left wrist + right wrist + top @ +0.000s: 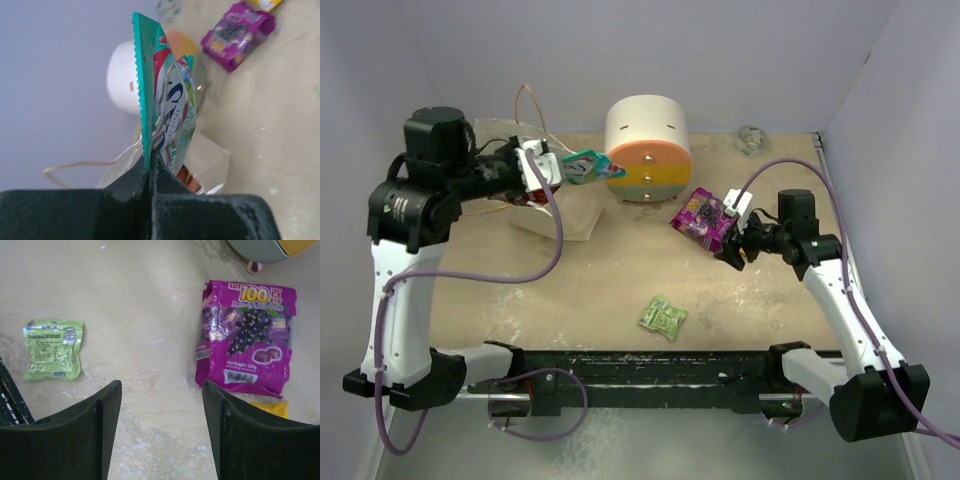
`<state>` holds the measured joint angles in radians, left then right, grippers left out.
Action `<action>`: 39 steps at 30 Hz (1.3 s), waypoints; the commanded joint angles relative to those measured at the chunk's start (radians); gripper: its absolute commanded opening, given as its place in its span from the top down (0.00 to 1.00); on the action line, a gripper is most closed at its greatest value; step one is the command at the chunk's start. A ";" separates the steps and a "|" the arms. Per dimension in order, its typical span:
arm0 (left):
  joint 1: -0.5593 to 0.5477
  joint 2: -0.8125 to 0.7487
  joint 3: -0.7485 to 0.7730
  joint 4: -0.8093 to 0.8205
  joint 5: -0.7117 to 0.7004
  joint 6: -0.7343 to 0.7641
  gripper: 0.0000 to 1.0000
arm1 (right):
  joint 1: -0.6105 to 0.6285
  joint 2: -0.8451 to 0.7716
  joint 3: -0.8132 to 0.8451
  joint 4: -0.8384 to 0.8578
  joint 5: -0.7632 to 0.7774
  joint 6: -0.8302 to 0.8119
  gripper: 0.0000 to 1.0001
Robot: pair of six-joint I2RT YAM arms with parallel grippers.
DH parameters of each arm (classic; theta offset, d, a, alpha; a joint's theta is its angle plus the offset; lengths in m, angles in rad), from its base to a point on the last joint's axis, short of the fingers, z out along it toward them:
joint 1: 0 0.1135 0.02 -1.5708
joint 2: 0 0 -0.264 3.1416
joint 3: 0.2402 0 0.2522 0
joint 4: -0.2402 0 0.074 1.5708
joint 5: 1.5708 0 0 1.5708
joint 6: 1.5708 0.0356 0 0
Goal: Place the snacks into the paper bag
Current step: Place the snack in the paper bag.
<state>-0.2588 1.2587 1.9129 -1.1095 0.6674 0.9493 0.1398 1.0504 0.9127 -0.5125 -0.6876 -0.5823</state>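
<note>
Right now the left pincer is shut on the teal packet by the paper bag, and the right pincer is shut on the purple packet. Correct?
Not quite. The right pincer is open and holds nothing; the purple packet lies on the table ahead of it, as the right wrist view shows. The left pincer is indeed shut on the teal packet by the paper bag.

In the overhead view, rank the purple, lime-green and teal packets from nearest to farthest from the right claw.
1. Purple packet, right beside the right gripper.
2. Lime-green packet, lying toward the near edge.
3. Teal packet, far across, in the left gripper.
</note>
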 commanded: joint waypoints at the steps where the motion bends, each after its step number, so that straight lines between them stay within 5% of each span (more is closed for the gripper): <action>1: 0.032 -0.037 0.108 -0.024 -0.177 0.064 1.00 | -0.035 -0.024 -0.015 0.038 0.075 -0.033 0.32; 11: 0.047 -0.020 0.131 -0.022 -0.516 0.136 1.00 | -0.114 -0.085 -0.044 0.082 0.046 0.018 0.25; 19: 0.055 0.016 -0.019 0.129 -0.701 0.326 1.00 | -0.128 -0.114 -0.059 0.097 0.051 0.032 0.17; 39: 0.248 0.166 -0.003 0.224 -0.369 0.629 1.00 | -0.129 -0.116 -0.067 0.096 0.049 0.029 0.11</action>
<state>-0.0498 1.4101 1.8744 -0.9588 0.1722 1.4658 0.0139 0.9463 0.8501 -0.4477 -0.6376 -0.5598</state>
